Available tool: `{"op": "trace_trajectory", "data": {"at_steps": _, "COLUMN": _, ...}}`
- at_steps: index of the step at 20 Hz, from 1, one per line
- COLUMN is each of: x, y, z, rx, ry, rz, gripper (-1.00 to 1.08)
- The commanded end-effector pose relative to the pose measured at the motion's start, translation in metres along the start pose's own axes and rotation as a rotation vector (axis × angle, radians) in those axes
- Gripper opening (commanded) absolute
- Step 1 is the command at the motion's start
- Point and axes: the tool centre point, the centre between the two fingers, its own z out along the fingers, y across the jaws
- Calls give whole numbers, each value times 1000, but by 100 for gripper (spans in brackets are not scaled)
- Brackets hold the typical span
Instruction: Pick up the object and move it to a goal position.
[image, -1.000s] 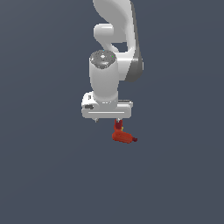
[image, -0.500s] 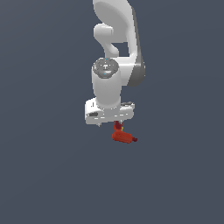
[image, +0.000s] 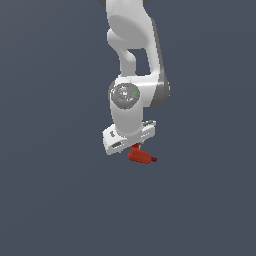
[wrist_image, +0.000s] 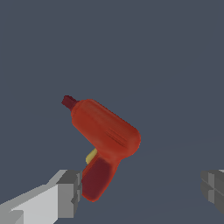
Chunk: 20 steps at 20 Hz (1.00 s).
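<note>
The object (image: 140, 156) is a small red-orange L-shaped item with a dark red tip, lying on the grey floor. In the wrist view (wrist_image: 105, 135) it looks like a toy drill, with a darker red handle and a small yellow trigger. My gripper (image: 133, 148) hangs right above it, with the white hand tilted. In the wrist view the gripper (wrist_image: 140, 189) is open. One finger (wrist_image: 68, 192) sits right beside the handle, and I cannot tell if they touch. The other finger (wrist_image: 213, 184) is far off it. Most of the gap between the fingers is bare.
The white arm (image: 134, 55) rises from the hand to the top of the exterior view. Plain grey floor (image: 55, 200) lies all around, with no other objects in view.
The hand has come down toward the object and turned about its axis. The object has stayed where it was.
</note>
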Motion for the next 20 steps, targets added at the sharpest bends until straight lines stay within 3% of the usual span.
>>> {"op": "trace_trajectory", "data": {"at_steps": 1, "x": 4, "y": -4, "z": 7, "rx": 19, "ry": -13, "rz": -71, "gripper": 108}}
{"op": "trace_trajectory", "data": {"at_steps": 20, "x": 32, "y": -32, "z": 55, "rx": 198, "ry": -51, "rz": -586, "gripper": 108}}
